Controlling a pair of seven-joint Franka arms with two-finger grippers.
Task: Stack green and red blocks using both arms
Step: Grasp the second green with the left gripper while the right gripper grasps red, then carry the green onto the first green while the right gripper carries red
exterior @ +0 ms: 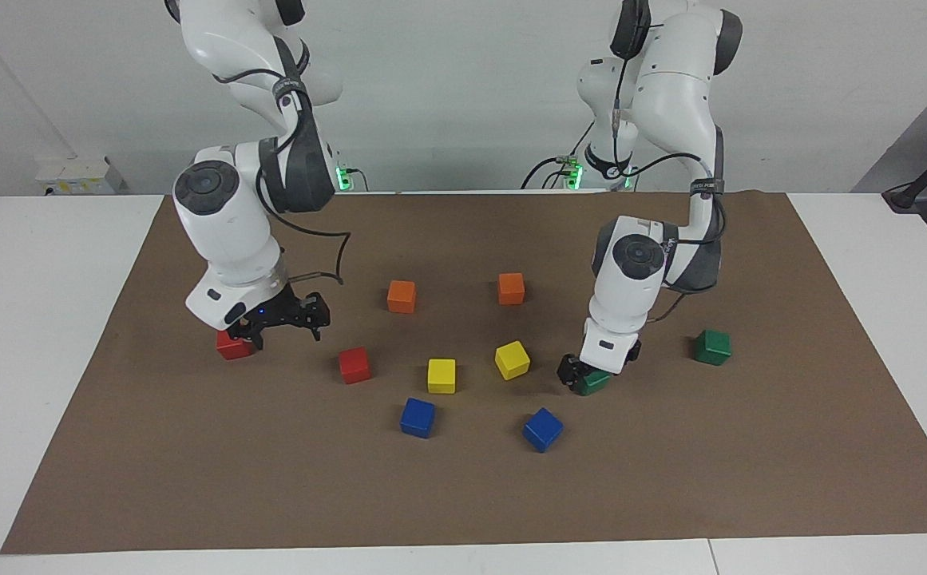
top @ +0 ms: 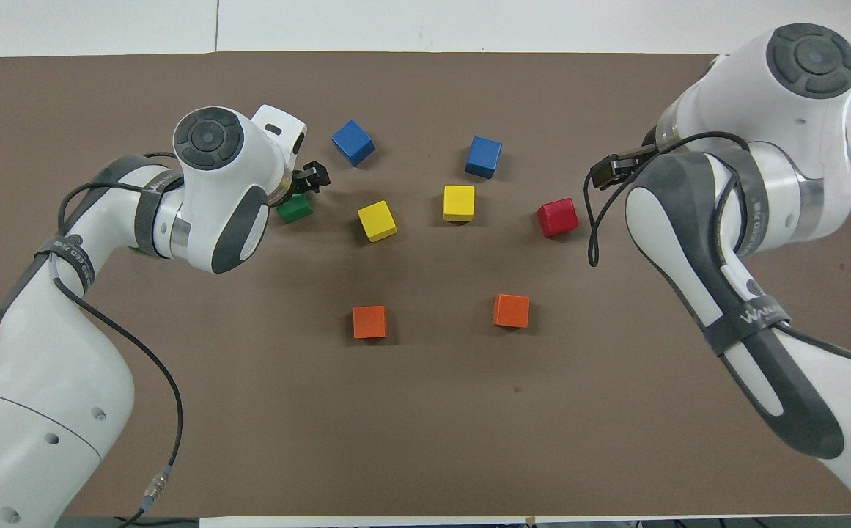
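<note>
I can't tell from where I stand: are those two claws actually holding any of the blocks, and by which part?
Neither holds one. The left gripper is down at a green block that sits on the mat, jaws open. The right gripper hangs open beside a red block.

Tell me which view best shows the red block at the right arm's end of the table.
The facing view: the red block shows partly under the right gripper. In the overhead view the right arm hides it entirely.

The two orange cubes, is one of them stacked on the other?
No, each orange cube lies by itself on the brown mat, with bare mat between them.
</note>
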